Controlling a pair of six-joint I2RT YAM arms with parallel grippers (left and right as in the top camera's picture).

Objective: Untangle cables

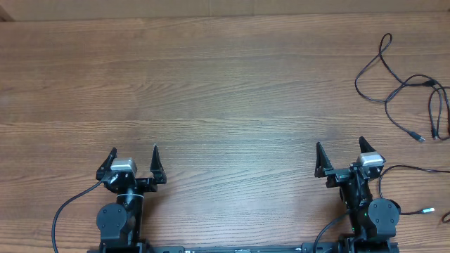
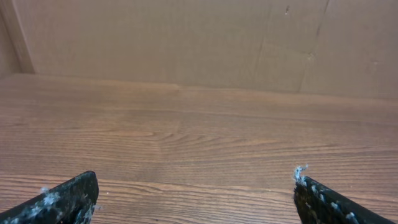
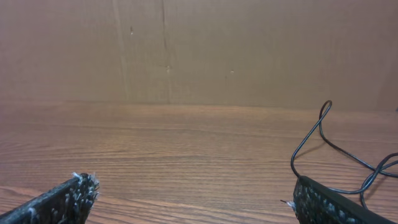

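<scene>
The left gripper (image 1: 134, 151) and right gripper (image 1: 340, 144) sit at the bench's (image 1: 211, 84) near edge, fingers spread apart and empty. The cables (image 1: 402, 86) lie in loose loops at the far right, well apart from both.

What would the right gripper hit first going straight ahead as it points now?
Either the cables or the back wall: the cables' leftmost loop lies in line with the right gripper's outer finger, relative height unclear.
</scene>
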